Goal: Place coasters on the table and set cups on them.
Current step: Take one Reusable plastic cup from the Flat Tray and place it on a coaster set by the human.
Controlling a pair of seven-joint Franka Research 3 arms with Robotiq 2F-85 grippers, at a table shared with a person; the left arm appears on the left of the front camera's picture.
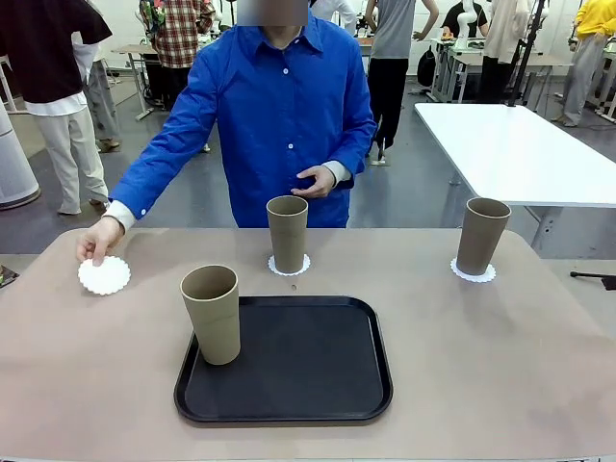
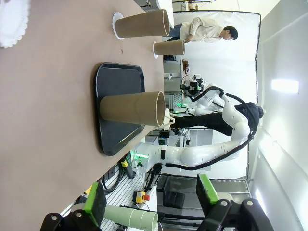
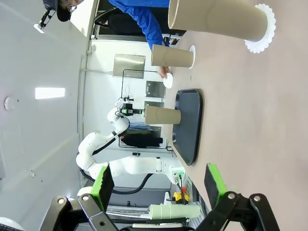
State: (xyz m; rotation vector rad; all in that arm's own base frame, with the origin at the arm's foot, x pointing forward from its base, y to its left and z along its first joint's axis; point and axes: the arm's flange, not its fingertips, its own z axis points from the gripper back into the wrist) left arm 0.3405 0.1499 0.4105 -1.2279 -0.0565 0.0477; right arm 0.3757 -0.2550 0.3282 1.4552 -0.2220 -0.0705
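Black tray (image 1: 308, 356) holds one upright khaki cup (image 1: 213, 313) at its left edge.

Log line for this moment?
two khaki tumblers on white doilies; third tumbler on black tray; hand on third doily; left gripper, right gripper open

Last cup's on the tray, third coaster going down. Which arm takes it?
Left. The cup stands at the tray's left edge, and the coaster at the person's hand lies at the table's left end. The left gripper faces that cup, jaws open.
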